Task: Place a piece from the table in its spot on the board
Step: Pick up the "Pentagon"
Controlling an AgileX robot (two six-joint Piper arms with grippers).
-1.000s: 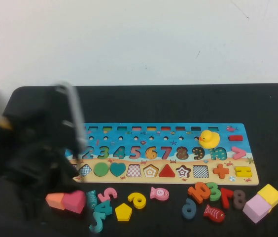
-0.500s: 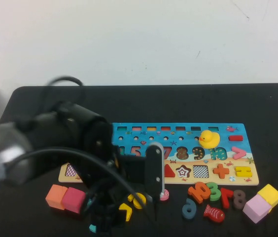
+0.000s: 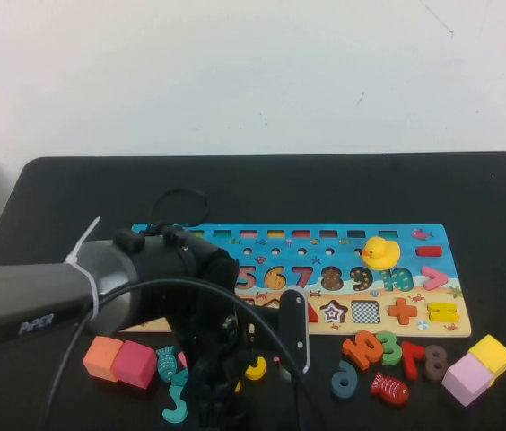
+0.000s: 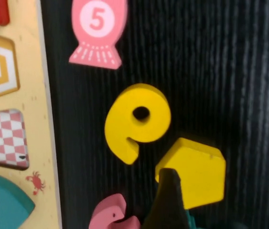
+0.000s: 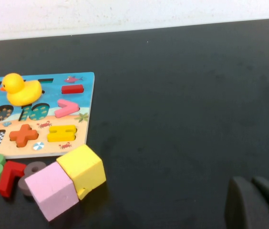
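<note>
Light: even, bright, diffuse | Shadows: faint beside the pink cube [image 5: 53, 190] | Glare: none on board [image 3: 432, 235] | Blur: left gripper [image 4: 170, 200] finger soft up close; right gripper [image 5: 256, 202] soft

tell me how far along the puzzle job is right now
Done: several shapes already sit in the board, such as the orange plus. In hand: nothing visibly gripped; the left gripper hovers over the loose pieces, one finger above the yellow pentagon beside the yellow 6. The right gripper is held still above bare table. Left: grasping a piece and seating it.
</note>
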